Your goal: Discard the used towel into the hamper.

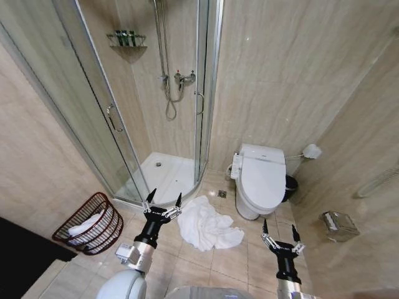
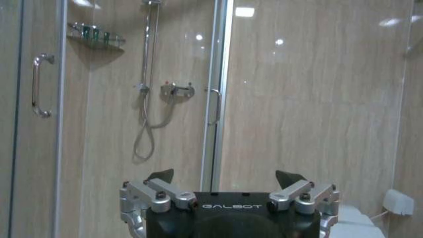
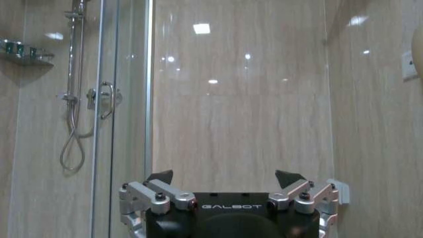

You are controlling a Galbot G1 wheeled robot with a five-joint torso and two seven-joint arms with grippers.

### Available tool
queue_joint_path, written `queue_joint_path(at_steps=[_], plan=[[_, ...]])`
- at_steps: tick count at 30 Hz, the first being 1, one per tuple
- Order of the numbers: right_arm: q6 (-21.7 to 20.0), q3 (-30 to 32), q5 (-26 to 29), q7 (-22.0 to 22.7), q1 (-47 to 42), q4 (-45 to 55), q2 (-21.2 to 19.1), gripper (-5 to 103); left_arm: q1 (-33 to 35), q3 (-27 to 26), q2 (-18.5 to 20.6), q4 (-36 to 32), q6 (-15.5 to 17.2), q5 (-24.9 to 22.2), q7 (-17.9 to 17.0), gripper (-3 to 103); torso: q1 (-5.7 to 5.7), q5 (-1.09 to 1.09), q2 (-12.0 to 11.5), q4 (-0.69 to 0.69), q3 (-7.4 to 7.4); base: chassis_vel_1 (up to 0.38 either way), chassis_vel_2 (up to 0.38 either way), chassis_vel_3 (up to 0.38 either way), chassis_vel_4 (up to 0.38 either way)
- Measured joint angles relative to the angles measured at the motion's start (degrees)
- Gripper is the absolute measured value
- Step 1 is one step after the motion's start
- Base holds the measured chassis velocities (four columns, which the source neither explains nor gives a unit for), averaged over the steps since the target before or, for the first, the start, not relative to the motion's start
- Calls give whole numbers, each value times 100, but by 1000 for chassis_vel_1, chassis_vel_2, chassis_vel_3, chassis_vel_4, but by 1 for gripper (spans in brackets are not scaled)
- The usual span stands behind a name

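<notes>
A crumpled white towel (image 1: 207, 224) lies on the tiled floor between the shower and the toilet. The hamper (image 1: 89, 224), a dark reddish-brown wire basket, stands tilted at the left by the shower door, with some white cloth inside. My left gripper (image 1: 164, 199) is raised and open just left of the towel, holding nothing; its empty fingertips also show in the left wrist view (image 2: 226, 175). My right gripper (image 1: 279, 227) hangs open and empty to the right of the towel, in front of the toilet, its fingertips seen in the right wrist view (image 3: 225, 175).
A white toilet (image 1: 262, 177) stands behind the towel on the right, with a dark bin (image 1: 290, 187) beside it. The glass shower enclosure (image 1: 156, 106) fills the back left. A toilet-paper holder (image 1: 338, 224) juts from the right wall. Open floor tiles lie between my arms.
</notes>
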Motion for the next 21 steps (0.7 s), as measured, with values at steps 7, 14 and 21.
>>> queue_joint_path(at_steps=[7, 14, 21], plan=[[93, 31, 233, -166, 2, 45, 0, 100, 0, 0, 1, 0, 0, 0, 0, 100, -6, -1, -11, -1, -8, 0, 0, 0, 0], [157, 47, 265, -222, -10, 86, 0, 100, 0, 0, 0, 0, 0, 0, 0, 100, -103, 0, -220, -1, -117, 0, 0, 0, 0], [213, 87, 343, -264, -24, 144, 0, 100, 0, 0, 0, 0, 0, 0, 0, 100, -233, 0, -505, 0, -271, 0, 0, 0, 0]])
